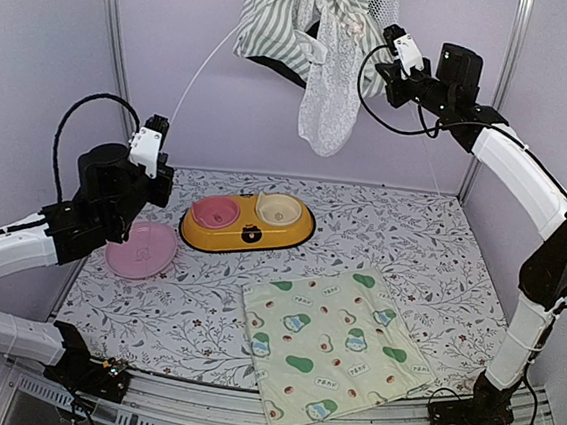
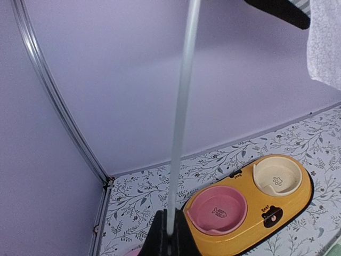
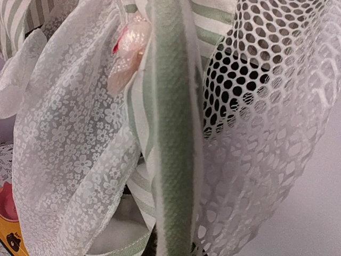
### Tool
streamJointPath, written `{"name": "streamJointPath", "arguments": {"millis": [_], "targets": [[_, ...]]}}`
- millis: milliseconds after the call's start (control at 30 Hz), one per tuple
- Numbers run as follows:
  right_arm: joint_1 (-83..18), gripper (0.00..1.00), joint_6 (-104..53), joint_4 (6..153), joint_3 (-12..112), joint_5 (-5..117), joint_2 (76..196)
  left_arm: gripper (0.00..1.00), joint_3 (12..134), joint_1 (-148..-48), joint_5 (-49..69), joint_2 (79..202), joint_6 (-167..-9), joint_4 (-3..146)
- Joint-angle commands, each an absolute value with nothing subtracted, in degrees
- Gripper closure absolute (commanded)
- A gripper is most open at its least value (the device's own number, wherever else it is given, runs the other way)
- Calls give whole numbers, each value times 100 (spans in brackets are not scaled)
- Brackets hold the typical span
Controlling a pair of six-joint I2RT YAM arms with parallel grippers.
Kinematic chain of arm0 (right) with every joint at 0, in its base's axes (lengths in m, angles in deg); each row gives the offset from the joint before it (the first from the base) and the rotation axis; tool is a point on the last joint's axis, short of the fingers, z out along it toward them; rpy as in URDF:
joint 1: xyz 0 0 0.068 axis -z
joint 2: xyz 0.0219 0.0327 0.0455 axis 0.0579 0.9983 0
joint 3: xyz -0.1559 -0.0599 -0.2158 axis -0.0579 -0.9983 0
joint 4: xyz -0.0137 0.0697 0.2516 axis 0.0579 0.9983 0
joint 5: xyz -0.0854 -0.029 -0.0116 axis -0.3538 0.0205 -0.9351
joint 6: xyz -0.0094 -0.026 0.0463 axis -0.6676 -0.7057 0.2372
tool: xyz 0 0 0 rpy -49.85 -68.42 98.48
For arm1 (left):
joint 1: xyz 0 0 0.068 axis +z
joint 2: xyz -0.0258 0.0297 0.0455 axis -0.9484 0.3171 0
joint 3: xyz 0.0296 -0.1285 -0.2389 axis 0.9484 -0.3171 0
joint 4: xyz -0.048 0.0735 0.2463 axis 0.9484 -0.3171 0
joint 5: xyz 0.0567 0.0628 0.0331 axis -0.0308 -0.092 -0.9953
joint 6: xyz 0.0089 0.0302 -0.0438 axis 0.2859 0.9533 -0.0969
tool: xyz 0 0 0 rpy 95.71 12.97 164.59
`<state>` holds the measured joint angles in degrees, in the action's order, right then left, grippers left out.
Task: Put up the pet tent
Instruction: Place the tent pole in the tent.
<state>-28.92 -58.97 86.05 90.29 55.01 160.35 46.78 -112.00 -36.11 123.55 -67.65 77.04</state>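
Observation:
The pet tent (image 1: pixel 282 22), green and white striped with a lace curtain (image 1: pixel 326 101) and mesh, hangs bunched high at the back. My right gripper (image 1: pixel 389 37) is raised beside it and is shut on a green edge band of the tent (image 3: pixel 173 160), with lace on its left and mesh (image 3: pixel 256 106) on its right. A thin white pole (image 1: pixel 199 69) runs from the tent down to my left gripper (image 1: pixel 157 128). In the left wrist view my left gripper (image 2: pixel 170 234) is shut on the lower end of this pole (image 2: pixel 181 117).
An orange double pet bowl (image 1: pixel 247 222) stands mid-table, also in the left wrist view (image 2: pixel 250 208). A pink dish (image 1: pixel 141 249) lies under my left arm. A pale yellow avocado-print mat (image 1: pixel 336 343) lies at the front. Purple walls and metal frame posts (image 1: pixel 112 35) close the sides.

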Motion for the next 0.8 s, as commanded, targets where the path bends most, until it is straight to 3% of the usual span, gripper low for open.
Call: {"name": "streamJointPath", "arguments": {"millis": [0, 267, 533, 767], "targets": [[-2916, 100, -5924, 8841, 9161, 5383, 16136, 100, 4997, -11269, -3519, 12536, -6654, 8081], [-3011, 100, -5702, 9006, 8888, 5374, 16262, 100, 5028, -11268, -2946, 13020, -7045, 8038], [-3734, 100, -5571, 8051, 7579, 3266, 15955, 100, 5048, -11105, -2252, 13433, -7132, 8053], [-3751, 100, -5449, 7167, 6616, 2614, 15505, 100, 5404, -11036, -1855, 13729, -7161, 7832]]}}
